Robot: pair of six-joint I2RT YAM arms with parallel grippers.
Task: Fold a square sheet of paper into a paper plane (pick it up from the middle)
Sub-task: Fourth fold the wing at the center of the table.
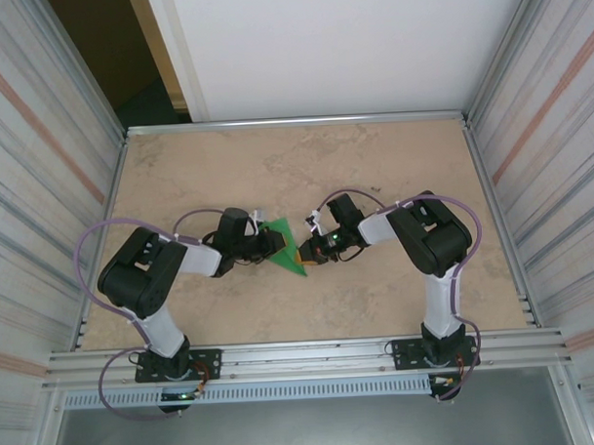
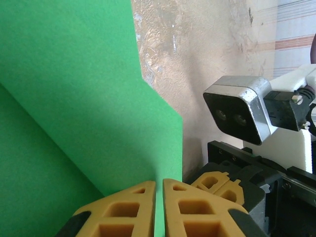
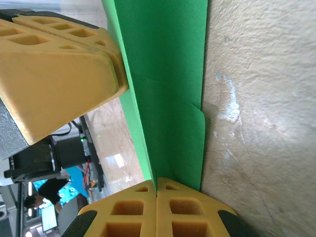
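Paper (image 1: 286, 250), smooth bright green, folded triangular, on mottled beige tabletop (image 1: 373, 171).

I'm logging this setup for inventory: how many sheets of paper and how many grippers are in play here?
green paper sheet: 1
two-finger grippers: 2, left gripper and right gripper
Total: 3

Green paper (image 2: 74, 98) cut off at left edge
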